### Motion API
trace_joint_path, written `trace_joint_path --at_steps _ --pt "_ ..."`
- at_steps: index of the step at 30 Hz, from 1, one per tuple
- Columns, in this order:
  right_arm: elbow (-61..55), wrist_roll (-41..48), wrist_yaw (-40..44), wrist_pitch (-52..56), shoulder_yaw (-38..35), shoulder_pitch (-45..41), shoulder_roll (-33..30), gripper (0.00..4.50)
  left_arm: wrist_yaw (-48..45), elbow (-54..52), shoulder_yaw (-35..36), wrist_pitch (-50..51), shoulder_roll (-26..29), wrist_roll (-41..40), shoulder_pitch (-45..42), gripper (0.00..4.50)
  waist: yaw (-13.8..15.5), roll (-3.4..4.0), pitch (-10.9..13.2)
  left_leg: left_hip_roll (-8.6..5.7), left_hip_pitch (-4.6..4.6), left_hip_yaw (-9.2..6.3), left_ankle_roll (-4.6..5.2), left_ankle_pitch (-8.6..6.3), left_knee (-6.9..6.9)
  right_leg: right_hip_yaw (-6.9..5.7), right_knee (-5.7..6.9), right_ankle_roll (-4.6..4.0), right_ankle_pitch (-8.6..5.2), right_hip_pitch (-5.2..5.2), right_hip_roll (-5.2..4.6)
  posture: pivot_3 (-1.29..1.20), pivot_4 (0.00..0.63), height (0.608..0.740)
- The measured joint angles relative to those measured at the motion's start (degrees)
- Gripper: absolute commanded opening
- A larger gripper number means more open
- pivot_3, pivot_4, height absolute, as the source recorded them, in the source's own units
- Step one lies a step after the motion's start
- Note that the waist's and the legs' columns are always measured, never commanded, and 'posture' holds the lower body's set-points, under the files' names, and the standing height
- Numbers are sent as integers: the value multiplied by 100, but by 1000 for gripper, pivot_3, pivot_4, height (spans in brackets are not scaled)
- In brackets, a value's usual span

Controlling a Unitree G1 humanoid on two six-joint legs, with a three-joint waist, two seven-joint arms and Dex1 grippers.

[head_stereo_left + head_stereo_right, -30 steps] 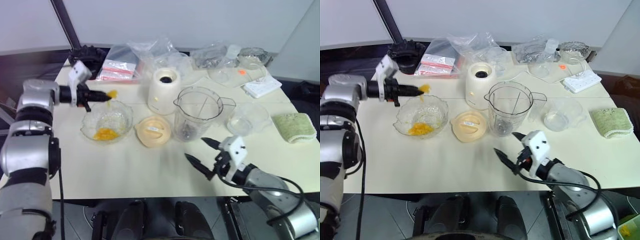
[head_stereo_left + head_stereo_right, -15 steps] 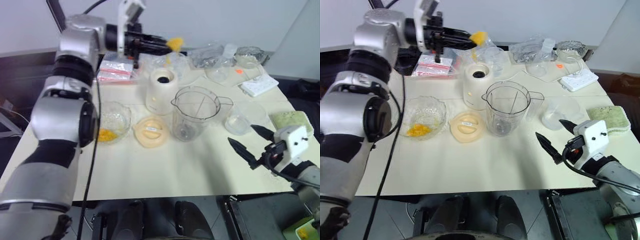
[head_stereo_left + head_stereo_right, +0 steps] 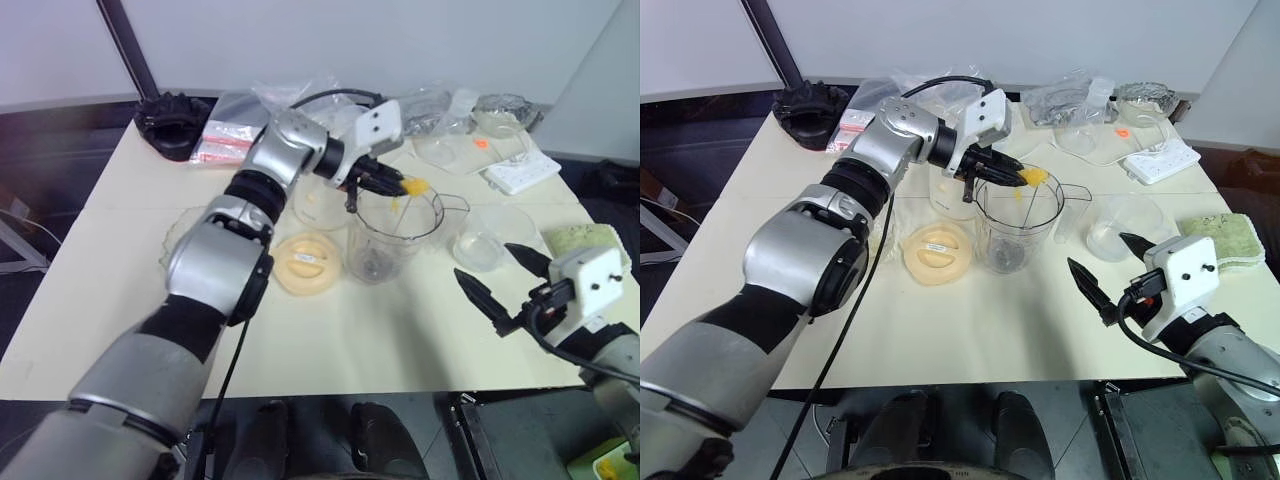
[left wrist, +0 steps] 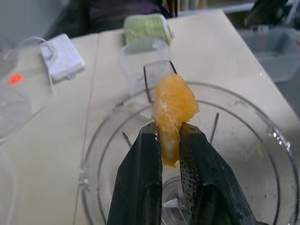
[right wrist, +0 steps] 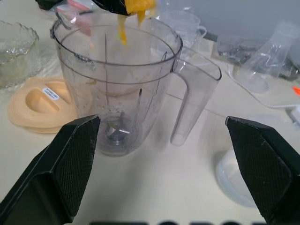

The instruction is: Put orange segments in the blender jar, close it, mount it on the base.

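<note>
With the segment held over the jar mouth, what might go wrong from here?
1. The orange segment sits in the left claw off-centre over the blender jar; it may land on the rim or stick to the fingers.
2. The arm crosses just above the base, so pulling back could knock it or the jar.

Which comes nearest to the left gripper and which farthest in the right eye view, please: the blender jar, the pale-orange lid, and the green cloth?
From the left gripper, which holds an orange segment:
1. Blender jar: directly beneath the fingertips, at its open mouth.
2. Pale-orange lid: flat on the table, beside the jar on the robot's left.
3. Green cloth: at the table's far right edge.
</note>
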Motion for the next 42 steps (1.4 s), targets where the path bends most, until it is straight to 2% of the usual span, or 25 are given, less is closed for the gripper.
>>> trace_joint_path --at_steps 1,3,5,10,15,18,20,24,28,30,34,37,42 --pt "-24 -27 -24 -19 12 33 40 4500 79 23 -20 -46 -19 58 0 2456 0 0 0 0 0 1 0 0 0 0 0 0 0 0 0 0 150 740" --pt "-36 -60 -29 -44 17 69 49 4500 172 29 -42 -106 -21 116 -1 3247 -1 0 0 0 -1 1 0 0 0 0 -2 0 0 0 0 0 150 740" --pt "-36 -100 -27 -47 17 83 52 4500 231 32 -40 -110 -13 152 -1 4224 -2 0 0 0 -1 1 0 0 0 0 -1 0 0 0 0 0 150 740" --pt "151 -404 -76 -309 219 55 219 4500 75 23 411 132 123 -216 -98 4224 -13 0 0 0 0 1 0 0 0 -1 -1 0 0 -1 2 0 150 740" --pt "887 -1134 -305 -873 545 207 684 4500 -653 -639 1171 927 666 -1146 -100 4224 -18 4 0 0 0 2 0 0 0 0 2 0 0 -3 1 0 150 740" --pt "1147 -1174 -222 -1024 575 337 822 4500 -913 -1897 1330 1588 933 -1638 418 4224 -27 16 -5 0 4 3 0 0 -1 6 8 -1 0 0 -1 0 150 740" --pt "1468 -1269 -290 -1150 463 314 901 4500 -901 -3662 1356 2360 1173 -2063 1544 4224 -67 43 -21 1 15 4 0 -1 -3 14 7 -1 0 8 -4 0 150 740" --pt "2247 -1537 -634 -1146 108 219 932 4500 -598 -5941 1143 3430 1650 -2384 3343 4224 -78 50 -17 1 11 3 -2 -1 -4 18 19 -4 -2 -5 -6 0 150 740" --pt "3269 -1625 -995 -1195 -155 -616 921 4500 -195 -7816 1028 4065 2141 -2708 4483 4224 -69 55 -19 1 16 2 -4 -2 -4 18 12 -13 -4 3 -10 0 150 740" --pt "4035 -1701 -1054 -1342 -224 -1115 794 4500 -10 -8421 938 4302 2317 -2851 4885 4224 -45 68 -23 0 17 4 -5 -2 -6 17 10 -26 -12 4 -11 0 150 740" --pt "5665 -1867 -1025 -1810 -216 -2116 548 4500 313 -8877 886 4575 2614 -3000 5307 4224 -36 80 -23 -1 19 8 -4 -1 -5 17 11 -27 -12 7 -6 0 150 740" --pt "6637 -2007 -955 -2190 -93 -2707 417 4500 470 -8938 878 4597 2776 -3095 5314 4224 -46 86 -22 -2 18 9 -3 -1 -6 16 9 -26 -12 7 -5 0 150 740" --pt "7549 -2167 -783 -2683 57 -3053 341 4500 615 -8962 864 4595 2956 -3217 5318 4224 -60 87 -22 -2 18 10 -3 -1 -6 16 9 -24 -11 7 -3 0 150 740"
